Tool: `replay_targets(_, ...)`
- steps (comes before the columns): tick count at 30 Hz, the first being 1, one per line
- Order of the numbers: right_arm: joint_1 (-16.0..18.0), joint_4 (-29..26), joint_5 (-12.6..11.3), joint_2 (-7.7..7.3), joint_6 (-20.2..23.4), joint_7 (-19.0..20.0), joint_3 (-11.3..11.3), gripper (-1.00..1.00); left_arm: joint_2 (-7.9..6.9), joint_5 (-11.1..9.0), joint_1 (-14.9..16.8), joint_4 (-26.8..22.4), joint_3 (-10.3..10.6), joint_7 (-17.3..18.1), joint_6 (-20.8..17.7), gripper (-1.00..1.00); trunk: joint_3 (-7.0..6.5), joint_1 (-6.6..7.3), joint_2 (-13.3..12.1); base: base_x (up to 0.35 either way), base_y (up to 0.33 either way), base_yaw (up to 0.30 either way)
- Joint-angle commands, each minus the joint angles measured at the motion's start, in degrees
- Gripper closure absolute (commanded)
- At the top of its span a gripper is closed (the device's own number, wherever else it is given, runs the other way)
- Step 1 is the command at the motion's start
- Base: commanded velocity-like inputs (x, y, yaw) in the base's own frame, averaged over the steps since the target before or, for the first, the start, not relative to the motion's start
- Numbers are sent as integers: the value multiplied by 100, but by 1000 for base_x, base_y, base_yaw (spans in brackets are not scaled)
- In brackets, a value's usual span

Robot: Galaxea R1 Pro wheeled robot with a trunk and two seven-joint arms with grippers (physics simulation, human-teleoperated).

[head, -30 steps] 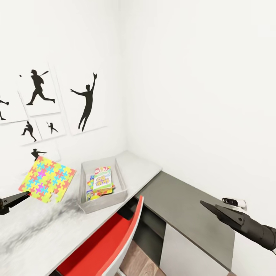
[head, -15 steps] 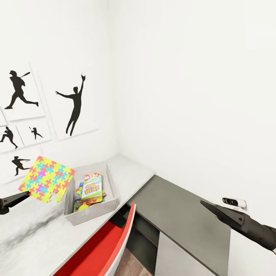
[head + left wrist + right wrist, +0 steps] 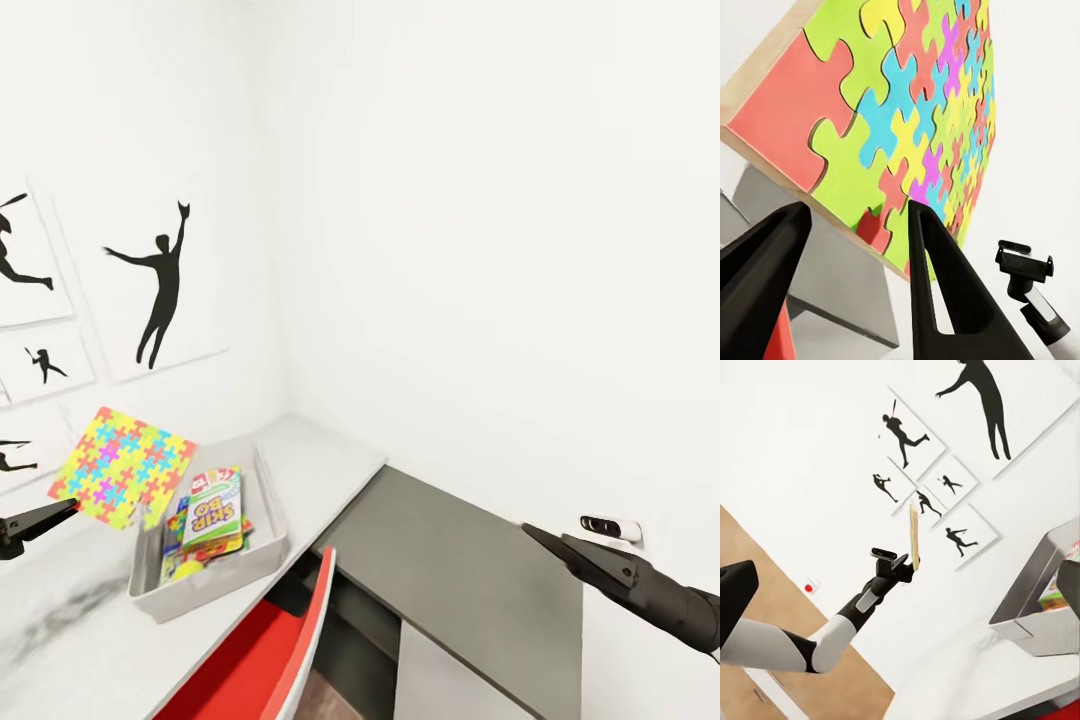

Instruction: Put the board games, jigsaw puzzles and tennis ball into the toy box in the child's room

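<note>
My left gripper is shut on the lower edge of a jigsaw puzzle, a multicoloured mosaic square held tilted in the air above the table. In the left wrist view the jigsaw puzzle rises between the fingers. The grey toy box stands on the table just right of the puzzle. A SKIP-BO board game lies inside on other colourful items. My right gripper hangs open over the lower cabinet, far from the box. From the right wrist, the puzzle appears edge-on and the toy box to one side.
A red chair stands tucked at the table's front edge. A lower dark grey side cabinet joins the table on the right, with the small camera on my right wrist in view above it. White walls meet in the corner behind; silhouette pictures hang on the left wall.
The whole picture has slid left, so the camera has turned right. Both arms keep their place in view. The held puzzle now overlaps the toy box's left end.
</note>
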State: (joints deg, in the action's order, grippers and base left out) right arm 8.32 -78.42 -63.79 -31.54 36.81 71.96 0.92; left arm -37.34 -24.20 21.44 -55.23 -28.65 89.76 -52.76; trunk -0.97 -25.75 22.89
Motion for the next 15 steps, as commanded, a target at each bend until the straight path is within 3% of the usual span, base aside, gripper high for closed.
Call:
replay_targets(1, 3, 2, -29, -2, 47, 2, -4, -100, -1, 3, 1, 1, -1, 24, -60, 100, -6, -3, 3, 98, -53, -165)
replay_targets(9, 3, 2, -29, -3, 51, 2, -4, -100, -1, 3, 1, 0, 0, 24, -59, 100, -68, -3, 3, 30, -46, -160)
replay_targets(15, 3, 2, -29, -2, 54, -5, -4, -100, -1, 3, 1, 1, 3, 24, -59, 100, -81, -3, 3, 36, -89, -49)
